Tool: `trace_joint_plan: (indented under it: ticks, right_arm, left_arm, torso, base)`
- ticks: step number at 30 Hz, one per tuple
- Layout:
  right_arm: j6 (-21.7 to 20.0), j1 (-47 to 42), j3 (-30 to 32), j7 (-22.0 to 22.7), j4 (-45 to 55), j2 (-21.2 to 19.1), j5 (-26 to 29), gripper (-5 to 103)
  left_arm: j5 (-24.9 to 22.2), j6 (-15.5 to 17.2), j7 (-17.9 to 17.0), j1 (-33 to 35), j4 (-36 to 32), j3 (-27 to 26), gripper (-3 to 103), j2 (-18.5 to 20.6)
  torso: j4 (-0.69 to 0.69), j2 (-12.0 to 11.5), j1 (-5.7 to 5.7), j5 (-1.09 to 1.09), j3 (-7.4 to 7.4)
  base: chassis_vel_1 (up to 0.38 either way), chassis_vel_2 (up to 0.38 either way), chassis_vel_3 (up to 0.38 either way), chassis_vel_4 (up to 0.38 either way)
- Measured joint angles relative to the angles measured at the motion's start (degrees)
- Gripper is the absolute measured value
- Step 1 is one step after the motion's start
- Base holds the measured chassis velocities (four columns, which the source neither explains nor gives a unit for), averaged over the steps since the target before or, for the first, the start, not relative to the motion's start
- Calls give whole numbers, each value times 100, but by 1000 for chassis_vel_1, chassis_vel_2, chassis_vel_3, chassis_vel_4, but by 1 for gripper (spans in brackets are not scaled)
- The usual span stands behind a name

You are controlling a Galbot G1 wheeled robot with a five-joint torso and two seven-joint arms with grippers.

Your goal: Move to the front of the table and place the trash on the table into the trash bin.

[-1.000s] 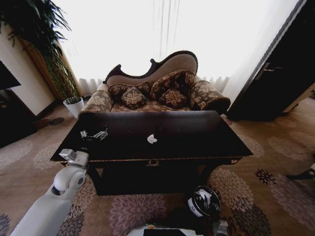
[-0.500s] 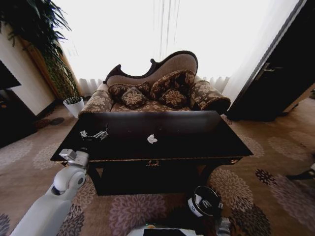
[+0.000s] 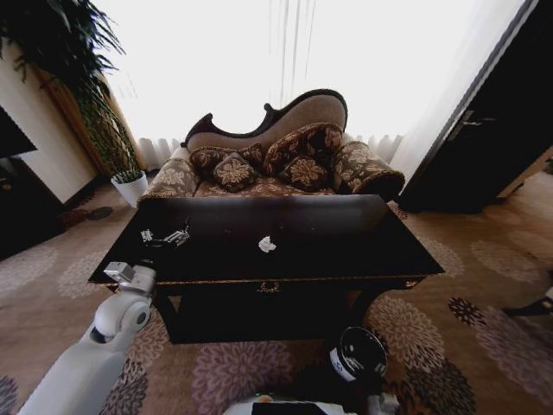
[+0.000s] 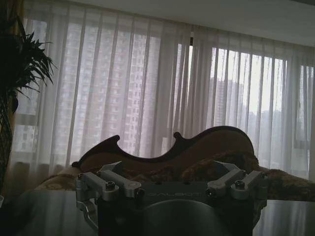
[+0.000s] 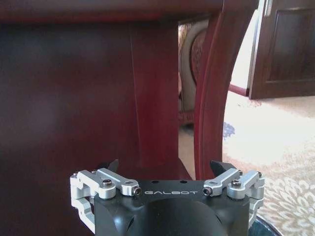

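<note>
The dark glossy table [image 3: 328, 238] stands straight ahead of me. One crumpled white paper wad of trash [image 3: 267, 245] lies near the middle of its top. My left gripper [image 3: 164, 234] hovers over the table's left end, well left of the wad; in the left wrist view the left gripper [image 4: 165, 164] stands open and holds nothing. The black trash bin [image 3: 356, 354] sits on the carpet in front of the table's right half. My right gripper [image 5: 165, 164] is low over the bin's mouth, open and empty, and faces the table's curved leg [image 5: 211, 88].
A patterned sofa [image 3: 276, 160] backs the table's far side. A white plant pot [image 3: 130, 186] stands at the far left, dark furniture [image 3: 22, 207] at the left wall and a dark door [image 3: 484, 130] at the right. Flowered carpet surrounds the table.
The silver parts of my right gripper still show over the bin's mouth, but have moved up. The left arm and the paper wad have not moved.
</note>
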Motion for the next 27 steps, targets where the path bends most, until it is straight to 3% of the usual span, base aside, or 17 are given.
trace_joint_plan:
  ticks: [8,14,22,27]
  right_arm:
    - [69,-839,489,-11,1256,-23,97,100]
    - [41,-1511,1185,8,2693,-13,354,100]
    - [9,-1893,1827,109,3630,12,528,100]
    - [-257,-1875,2256,137,4062,-270,793,100]
  left_arm:
    - [0,0,1,0,0,0,100,0]
    - [0,0,1,0,0,0,100,0]
    - [0,0,1,0,0,0,100,0]
    - [0,0,1,0,0,0,100,0]
  torso:
    - [0,0,0,0,0]
    - [1,0,0,0,0]
    - [0,0,0,1,0]
    - [1,0,0,1,0]
  base:
    - [0,0,0,0]
    - [0,0,0,0]
    - [0,0,0,0]
    - [0,0,0,0]
